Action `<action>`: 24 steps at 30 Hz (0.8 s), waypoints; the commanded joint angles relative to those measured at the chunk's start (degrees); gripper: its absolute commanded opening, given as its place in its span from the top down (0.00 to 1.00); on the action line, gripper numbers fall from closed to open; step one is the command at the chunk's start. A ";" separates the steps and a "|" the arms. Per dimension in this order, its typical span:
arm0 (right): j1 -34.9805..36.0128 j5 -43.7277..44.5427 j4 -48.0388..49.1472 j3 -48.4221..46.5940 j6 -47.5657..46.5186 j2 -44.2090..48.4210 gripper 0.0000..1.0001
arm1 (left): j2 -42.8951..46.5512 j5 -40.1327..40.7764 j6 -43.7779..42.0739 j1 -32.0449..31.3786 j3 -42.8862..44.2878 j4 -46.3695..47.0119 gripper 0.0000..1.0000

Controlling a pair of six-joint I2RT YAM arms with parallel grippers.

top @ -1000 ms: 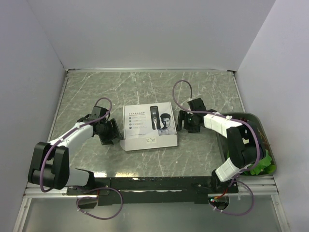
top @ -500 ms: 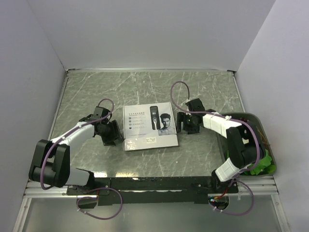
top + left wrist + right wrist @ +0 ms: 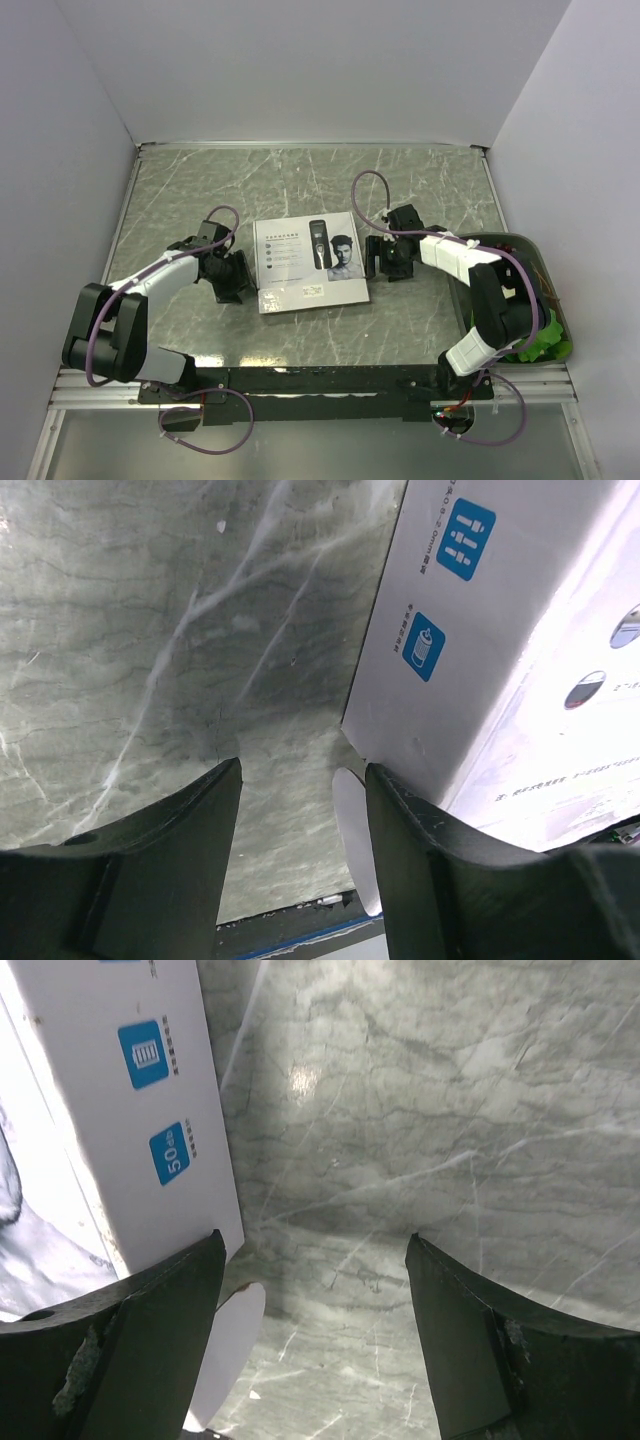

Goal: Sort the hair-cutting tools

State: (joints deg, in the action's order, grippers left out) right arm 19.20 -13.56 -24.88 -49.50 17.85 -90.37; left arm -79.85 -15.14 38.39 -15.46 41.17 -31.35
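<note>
White box [image 3: 309, 264] lying flat (long side left-right), left jaws apart at its left edge, right jaws apart opposite

Overhead view: soft, even light from above, no hard shadows. Walls [image 3: 300, 70] read pale lavender. Only faint, diffuse shadow on the table [image 3: 300, 180] under both arms. Focus is decent, but the fine print on the white box [image 3: 310, 262] is too small to read.

Left wrist view: box top bright white on the right, print still visible. A dark band of shadow lies on the marble along the box edge. Left gripper [image 3: 302, 770] near-black and soft-edged, with little detail.

Right wrist view: small bright hotspot on the marble, upper centre. Box face washed out at lower left. Right gripper [image 3: 315, 1243] dark and out of focus, soft shadow in its gap.
</note>
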 commanded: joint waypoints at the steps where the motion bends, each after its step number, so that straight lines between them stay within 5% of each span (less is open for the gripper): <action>1: 1.63 -8.94 -6.58 1.07 1.14 0.72 0.17 | -0.48 -5.34 1.86 -1.59 1.72 2.17 0.41; 24: 3.83 -8.85 -7.38 4.14 4.39 -0.07 0.10 | -1.18 -6.75 1.51 -1.59 -0.03 5.43 0.41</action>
State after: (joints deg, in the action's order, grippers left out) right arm 19.92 -14.41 -28.21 -48.95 18.90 -89.47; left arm -80.64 -15.33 38.50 -15.64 40.69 -31.33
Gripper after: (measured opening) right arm 0.889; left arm 0.587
